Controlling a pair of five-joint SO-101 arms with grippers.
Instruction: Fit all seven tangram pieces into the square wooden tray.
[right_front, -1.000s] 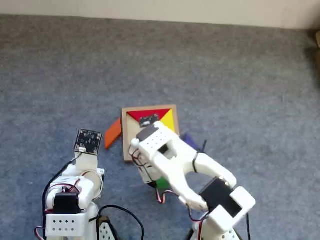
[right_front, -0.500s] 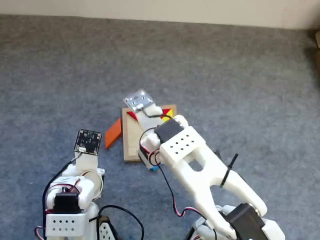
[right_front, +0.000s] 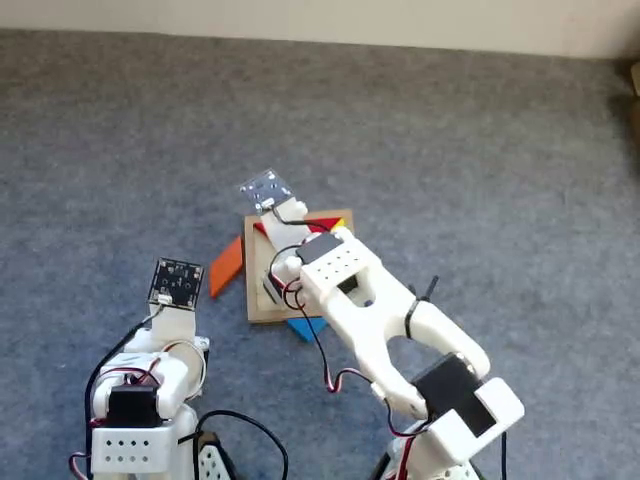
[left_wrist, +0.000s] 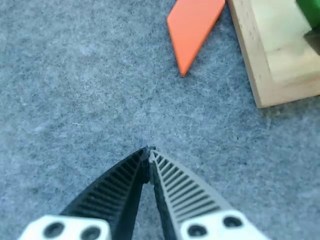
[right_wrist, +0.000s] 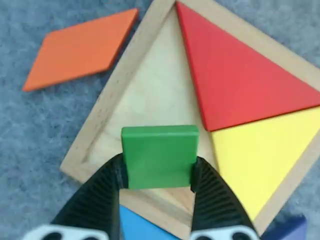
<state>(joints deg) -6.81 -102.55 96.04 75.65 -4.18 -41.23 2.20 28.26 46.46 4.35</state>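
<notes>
The square wooden tray holds a red triangle and a yellow triangle. My right gripper is shut on a green square piece, held just above the tray's bare floor near its front rim. The right arm covers most of the tray in the high view. An orange parallelogram lies on the carpet left of the tray, as the orange parallelogram beyond my left gripper, which is shut and empty over bare carpet. A blue piece lies at the tray's front edge.
Grey carpet stretches all around the tray. The left arm's base sits at the front left. A dark blue piece's corner pokes out beside the tray in the right wrist view.
The right arm swung forward and left over the tray with the green square, shifting slightly further left in the last half second. The blue piece at the tray's front came into sight. The left arm kept still.
</notes>
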